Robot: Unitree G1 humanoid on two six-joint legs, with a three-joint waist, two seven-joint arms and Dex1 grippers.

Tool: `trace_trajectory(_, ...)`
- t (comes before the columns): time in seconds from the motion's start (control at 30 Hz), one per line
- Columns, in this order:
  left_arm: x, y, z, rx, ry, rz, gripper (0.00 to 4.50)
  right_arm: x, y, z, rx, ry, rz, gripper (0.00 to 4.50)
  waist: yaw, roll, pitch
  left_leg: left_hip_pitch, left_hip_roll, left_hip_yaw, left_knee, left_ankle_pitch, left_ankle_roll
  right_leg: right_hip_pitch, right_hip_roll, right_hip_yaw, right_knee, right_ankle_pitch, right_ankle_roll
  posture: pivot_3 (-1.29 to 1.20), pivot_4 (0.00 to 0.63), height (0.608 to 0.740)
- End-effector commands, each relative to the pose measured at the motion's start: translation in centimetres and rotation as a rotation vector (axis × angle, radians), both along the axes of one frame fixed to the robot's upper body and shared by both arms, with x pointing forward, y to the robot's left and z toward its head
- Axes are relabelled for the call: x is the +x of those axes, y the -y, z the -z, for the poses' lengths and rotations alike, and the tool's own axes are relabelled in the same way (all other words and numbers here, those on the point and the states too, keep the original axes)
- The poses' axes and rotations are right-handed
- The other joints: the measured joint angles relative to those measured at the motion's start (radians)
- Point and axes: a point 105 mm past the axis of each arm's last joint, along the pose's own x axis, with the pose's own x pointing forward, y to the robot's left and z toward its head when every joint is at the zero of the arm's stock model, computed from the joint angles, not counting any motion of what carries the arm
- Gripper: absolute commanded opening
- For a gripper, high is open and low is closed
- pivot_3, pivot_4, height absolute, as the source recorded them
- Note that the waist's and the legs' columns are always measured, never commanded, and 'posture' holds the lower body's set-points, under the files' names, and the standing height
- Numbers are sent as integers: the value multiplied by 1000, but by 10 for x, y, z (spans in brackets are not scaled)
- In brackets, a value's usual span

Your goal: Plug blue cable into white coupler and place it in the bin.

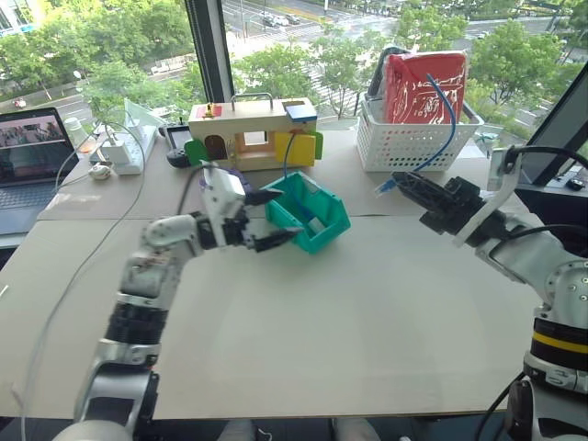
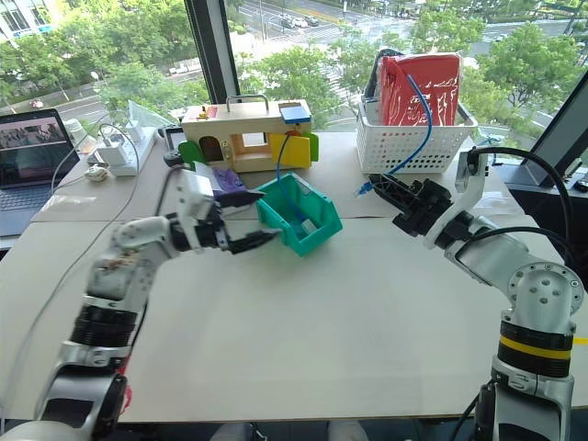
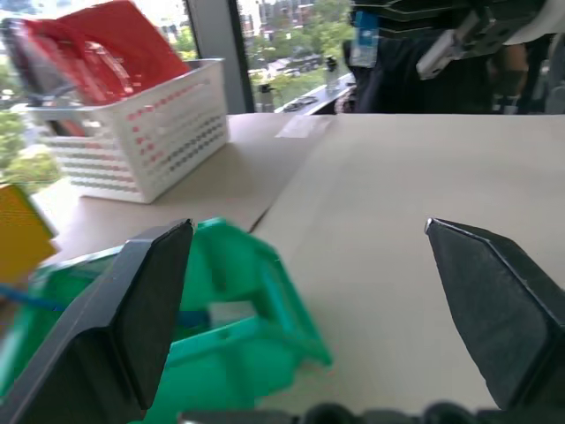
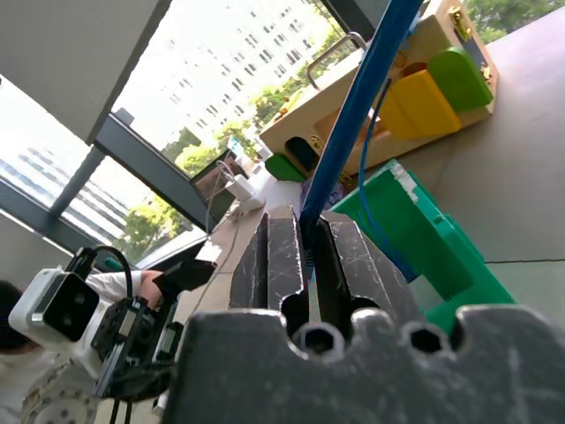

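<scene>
At the far left of the light cardboard-covered table (image 1: 367, 312) sits an open laptop (image 1: 32, 165), with a white power strip and adapter (image 1: 124, 147) just beyond it and a thin whitish cord (image 1: 83, 266) trailing toward the near edge. Next comes a wooden latch-board box with coloured doors and a metal handle (image 1: 253, 129).

The left tool (image 1: 266, 220) hangs just left of the small teal-green plastic bin with its lower front lip (image 1: 317, 216), its two black fingers (image 3: 124, 318) spread wide and released, holding nothing. The bin stands near the middle of the table, in front of the wooden box. Inside it a small white rectangular block, apparently the white coupler (image 3: 231, 313), lies on the floor of the bin, and a thin light-blue cable (image 2: 281, 175) rises out of the bin past the box.

Further right stands a white lattice plastic basket (image 1: 413, 138) holding a red bag (image 1: 423, 83). A blue cable (image 1: 447, 119) arcs over the basket's front. The right tool (image 1: 401, 180) hovers above the table just in front of the basket, clenched on this cable; the wrist view shows the cable pinched between its closed fingers (image 4: 282, 256), a clear plug end (image 1: 383, 186) just at its tip.
</scene>
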Motion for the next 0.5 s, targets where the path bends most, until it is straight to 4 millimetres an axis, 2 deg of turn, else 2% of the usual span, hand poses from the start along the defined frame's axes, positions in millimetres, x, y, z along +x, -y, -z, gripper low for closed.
trace_trajectory(0.03,-22,-21,-4,9,26,-54,4471,-3,-1,-10,12,46,-24,0,3,0,0,0,0,0,0,0,0,0,0,0,0,0,0,0,150,740)
trace_trajectory(0.07,-25,-24,0,13,16,-63,4471,-2,-1,-9,12,45,-26,0,4,0,0,0,0,0,0,0,0,0,0,0,0,0,0,0,150,740)
trace_trajectory(0.2,-33,-28,35,29,-73,-74,4471,-3,-4,-9,18,65,-46,0,4,0,0,0,0,0,0,0,0,0,0,0,1,0,0,0,150,740)
trace_trajectory(0.5,-22,-38,79,-7,-186,-130,4471,-2,-4,-14,12,93,-48,0,0,0,0,1,1,0,0,0,0,-1,2,0,3,0,-1,0,150,740)
